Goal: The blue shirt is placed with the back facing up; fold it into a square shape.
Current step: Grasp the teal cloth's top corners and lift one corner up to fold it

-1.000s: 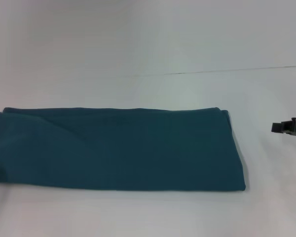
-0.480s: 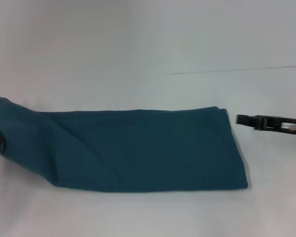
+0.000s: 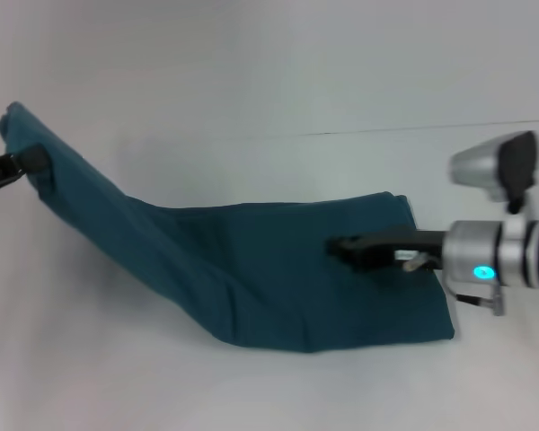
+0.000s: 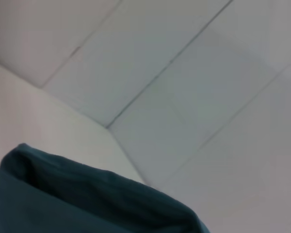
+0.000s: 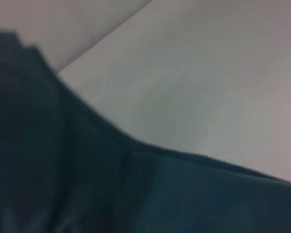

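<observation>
The blue shirt (image 3: 278, 278) lies folded into a long band on the white table (image 3: 251, 81). Its left end is raised high off the surface, held by my left gripper (image 3: 22, 163), which is shut on the cloth at the far left edge of the head view. From there the fabric slopes down to the flat right part. My right gripper (image 3: 337, 247) reaches in from the right, shut, low over the right part of the band. Shirt cloth (image 4: 87, 199) fills the near part of the left wrist view. Dark shirt fabric (image 5: 63, 184) also fills much of the right wrist view.
A thin seam (image 3: 431, 128) crosses the table behind the shirt. The right arm's silver wrist (image 3: 494, 256), with a lit blue ring, hangs over the shirt's right end.
The left gripper has lifted the shirt's left end up off the table, so the band now slopes. The right gripper has moved left, from beside the shirt to over its right part.
</observation>
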### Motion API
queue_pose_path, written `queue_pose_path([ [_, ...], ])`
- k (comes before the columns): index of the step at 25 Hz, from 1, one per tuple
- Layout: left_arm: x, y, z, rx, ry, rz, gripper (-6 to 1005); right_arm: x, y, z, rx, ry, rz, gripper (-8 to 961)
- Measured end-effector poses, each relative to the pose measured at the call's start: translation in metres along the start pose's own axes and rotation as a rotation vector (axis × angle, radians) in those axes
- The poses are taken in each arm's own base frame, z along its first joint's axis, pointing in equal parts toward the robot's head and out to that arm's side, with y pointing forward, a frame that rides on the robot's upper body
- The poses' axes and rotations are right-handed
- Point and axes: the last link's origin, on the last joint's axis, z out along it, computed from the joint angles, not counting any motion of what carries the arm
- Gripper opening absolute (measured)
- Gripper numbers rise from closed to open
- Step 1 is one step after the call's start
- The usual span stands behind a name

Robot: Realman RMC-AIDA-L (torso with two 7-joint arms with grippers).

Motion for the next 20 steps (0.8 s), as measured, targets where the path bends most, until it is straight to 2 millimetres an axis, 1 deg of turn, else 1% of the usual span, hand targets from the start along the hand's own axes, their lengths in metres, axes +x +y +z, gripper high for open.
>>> queue_pose_path([
  [2,0.003,0.005,0.009,-0.032,-0.004,0.010,19,-0.001,0.008,0.011,-0.017,0.017,-0.028,19],
  [9,0.005,0.008,0.016,-0.054,0.000,0.011,19,-0.011,0.037,0.041,-0.096,0.049,-0.105,19],
  [16,0.007,0.010,0.019,-0.067,0.008,0.012,19,-0.023,0.064,0.062,-0.160,0.072,-0.171,19],
  [20,0.008,0.011,0.023,-0.080,0.016,0.010,19,-0.027,0.076,0.070,-0.192,0.084,-0.192,19],
])
